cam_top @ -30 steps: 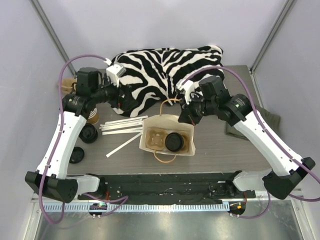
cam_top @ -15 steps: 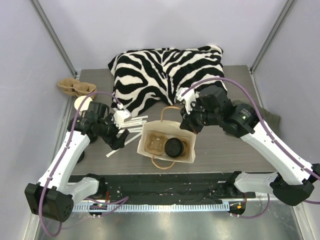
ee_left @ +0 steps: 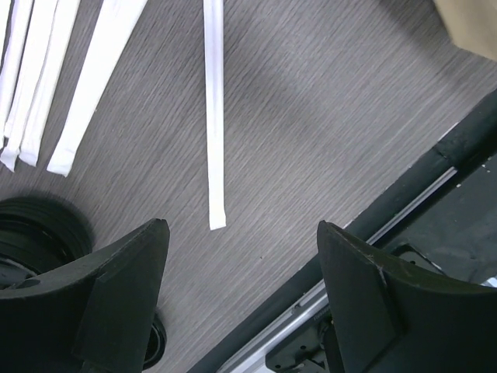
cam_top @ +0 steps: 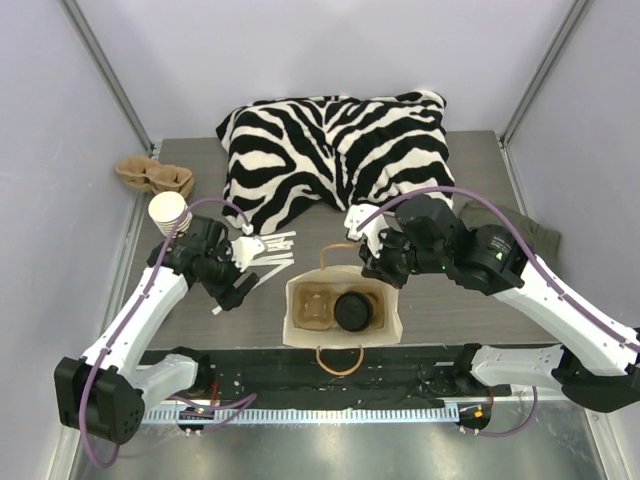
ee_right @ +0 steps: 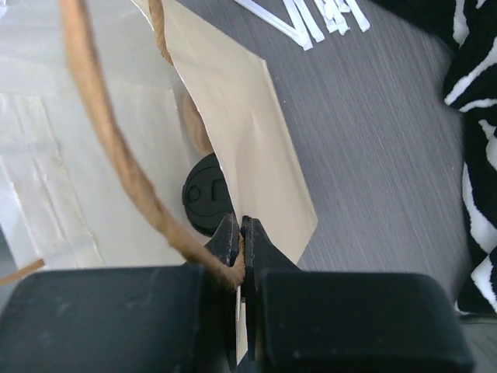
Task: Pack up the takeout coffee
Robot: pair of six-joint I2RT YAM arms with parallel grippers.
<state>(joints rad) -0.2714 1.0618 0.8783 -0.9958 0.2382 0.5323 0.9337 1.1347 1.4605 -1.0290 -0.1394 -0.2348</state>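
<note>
Takeout coffee (cam_top: pixel 352 310) sits in the bag (cam_top: pixel 392 322) at the surface (cam_top: pixel 450 300) edge; right tool (ee_right: pixel 240 233) pinches the bag rim; left tool (ee_left: pixel 241 230) gapes empty.

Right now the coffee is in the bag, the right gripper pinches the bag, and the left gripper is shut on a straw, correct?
No: the left wrist view shows the left gripper open above the straw, holding nothing. The coffee, bag and right gripper are as you say.

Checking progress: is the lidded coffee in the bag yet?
In. The takeout coffee sits inside the open paper bag, lid up.
</note>
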